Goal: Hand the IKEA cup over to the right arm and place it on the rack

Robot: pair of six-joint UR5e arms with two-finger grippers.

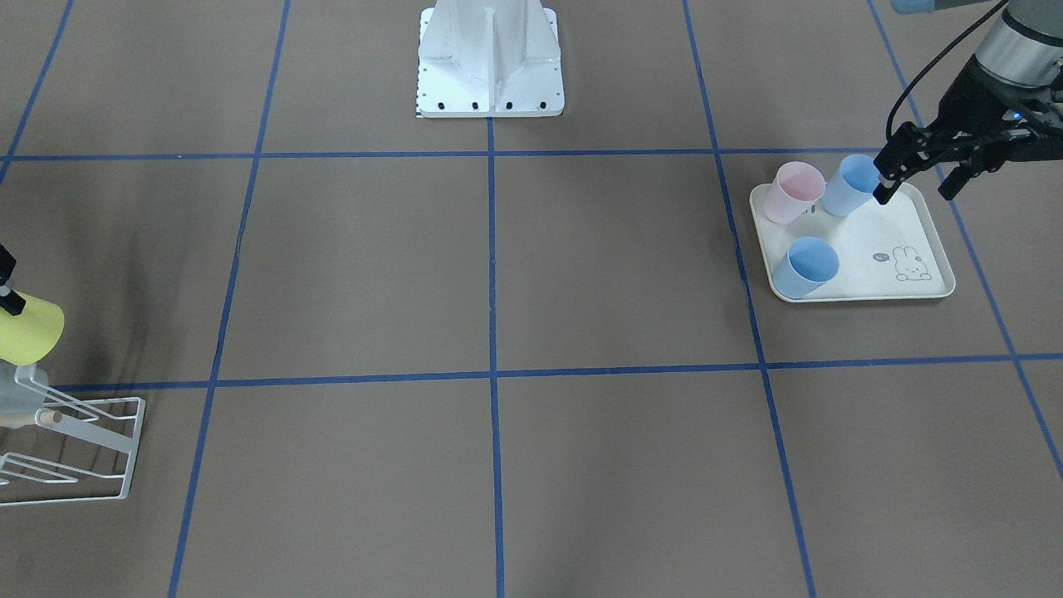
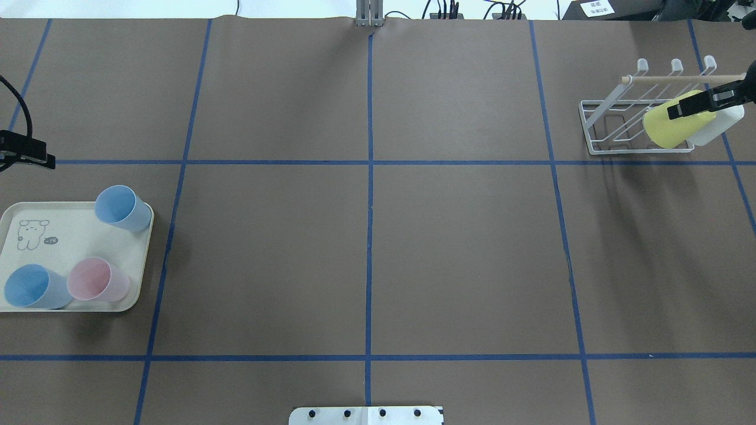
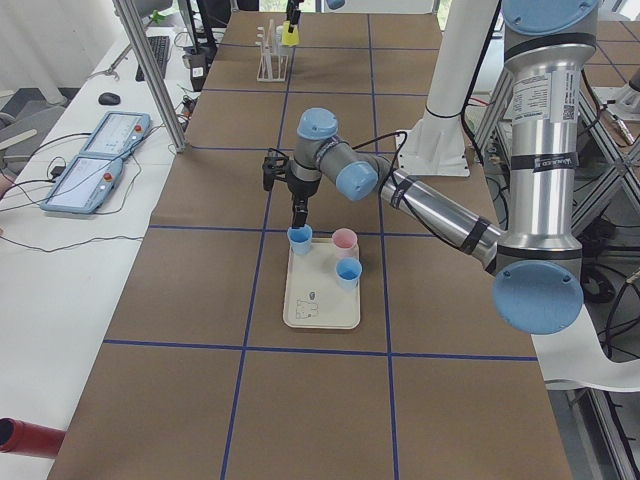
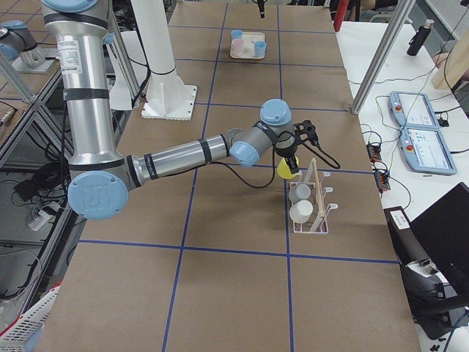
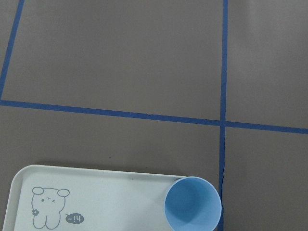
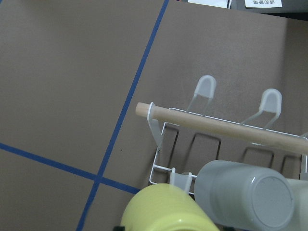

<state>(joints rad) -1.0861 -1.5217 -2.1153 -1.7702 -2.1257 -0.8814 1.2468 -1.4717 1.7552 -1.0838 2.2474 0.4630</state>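
Clock positions read off the overhead view.

At 2 o'clock on the brown table [image 2: 378, 265]: white wire rack [image 2: 614, 147], with a wooden dowel [image 2: 667, 78] across its top. Yellow IKEA cup [image 2: 670, 128] at the rack's 4 o'clock side, tilted and off the table. Clamped at its wall by the right gripper [image 2: 688, 108], jaws closed on it. Just beside a pale frosted cup [image 2: 717, 124] already on the rack, at that cup's 9 o'clock. Seating of the yellow cup on a prong: not determinable. In the right wrist view, pale cup's base turned toward the camera, below the dowel.

At 9 o'clock on the table: cream rabbit-print tray [image 2: 59, 236]. On it, three cups, mouths up:
- Blue cup [image 2: 121, 208] in the 1 o'clock corner.
- Second blue cup [image 2: 32, 287] at 7 o'clock.
- Pink cup [image 2: 97, 280] at 5 o'clock, close against the second blue cup.

Rabbit print at 10 o'clock on the tray.

Left gripper [image 1: 913, 187] in the air over the tray, jaws spread wide, nothing between them. Spot above the tray: roughly over the blue cup in the 1 o'clock corner.
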